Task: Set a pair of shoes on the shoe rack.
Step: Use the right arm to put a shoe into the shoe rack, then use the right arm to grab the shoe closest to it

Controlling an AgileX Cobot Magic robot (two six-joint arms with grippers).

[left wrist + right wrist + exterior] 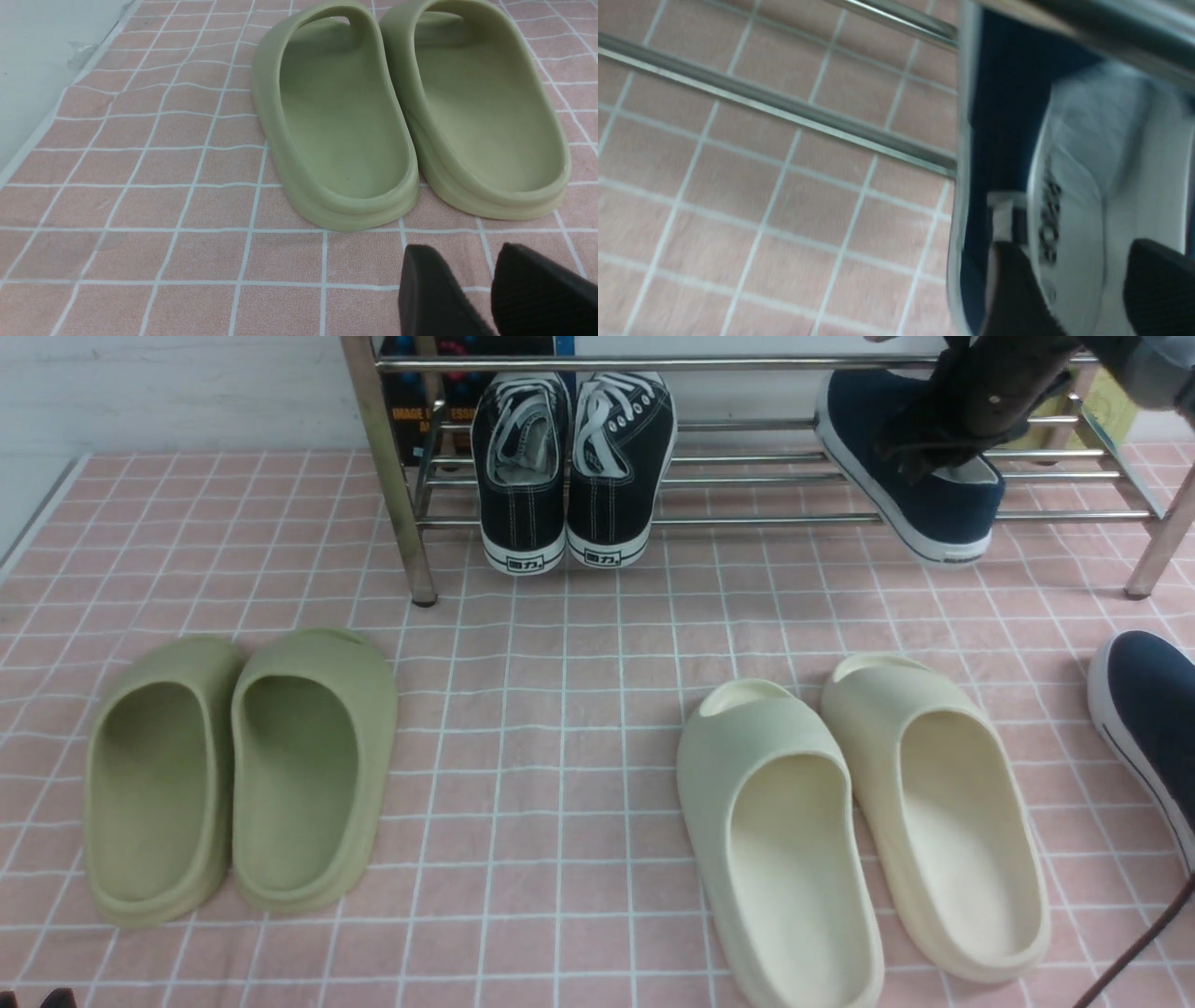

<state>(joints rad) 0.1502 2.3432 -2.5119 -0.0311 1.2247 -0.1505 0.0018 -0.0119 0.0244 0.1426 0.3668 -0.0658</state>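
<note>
Nearest in, the left gripper hung low over the checked cloth, fingers apart and holding nothing, the green slides just ahead of its tips. Off to its right sat the cream slides, and past those the second navy shoe lay on the cloth, well short of the right gripper. Up at the shoe rack, the right gripper was on the first navy shoe, one finger outside its side wall, one inside on the lining. The fingers were opening, letting go. That shoe lay tilted on the lower shelf, heel out past the front rail. The job, I'd judge: seat the sole flat across the rails, then draw out without clipping the upper bar. The right arm stretched far forward, wrist dipped under that bar, black sneakers well off to its left
</note>
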